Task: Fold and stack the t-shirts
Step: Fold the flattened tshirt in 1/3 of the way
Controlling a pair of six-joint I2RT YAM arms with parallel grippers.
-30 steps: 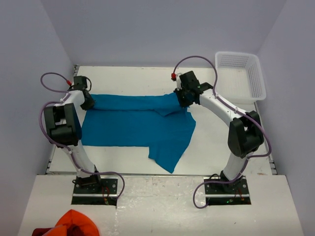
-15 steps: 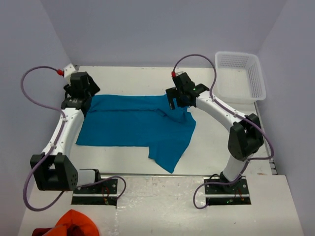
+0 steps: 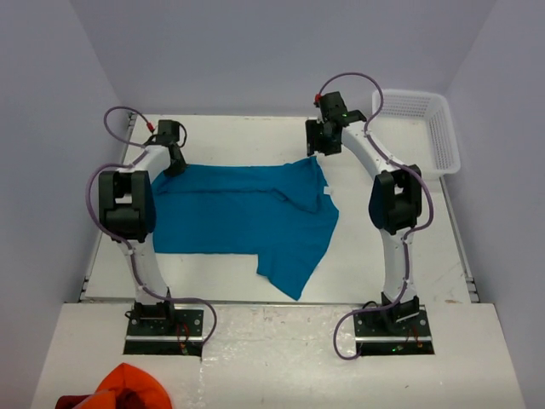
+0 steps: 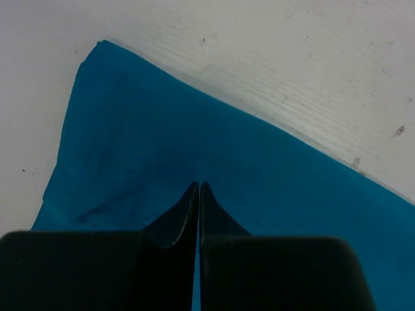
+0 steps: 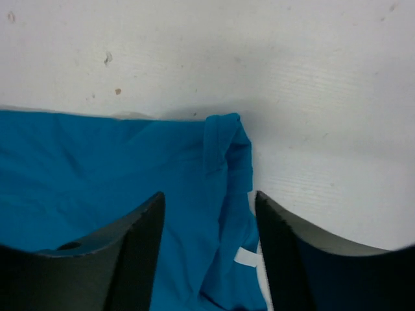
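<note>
Judging from the overhead view, the job is at an early stage. One t-shirt (image 3: 238, 213) lies spread over the middle of the table (image 3: 238, 136), mostly flat, with a loose flap reaching toward the near edge and a crease running in from its far right corner. It is not yet a neat folded rectangle, and no stack shows anywhere, so the remaining folds and all of the stacking look to be left. The left gripper (image 3: 174, 160) sits at the shirt's far left corner and the right gripper (image 3: 320, 150) at its far right corner. A white basket (image 3: 443, 128) stands at the far right, well apart from the shirt. An orange cloth (image 3: 128, 385) is bunched at the near left, off the table. This view does not settle how either pair of jaws stands.

Only the left wrist view shows that: the left gripper (image 4: 199, 188) is clenched, its fingers pressed together above the blue cloth (image 4: 162, 129), with no fabric visibly pinched between them. It also shows the shirt's far edge lying smooth on the table.

The right wrist view shows the right gripper (image 5: 209, 197) released, jaws spread wide and holding nothing. Beneath them the shirt's corner (image 5: 224, 139) is rolled into a small ridge, and a white tag (image 5: 245, 257) peeks out close by, detail that the overhead view barely gives.
</note>
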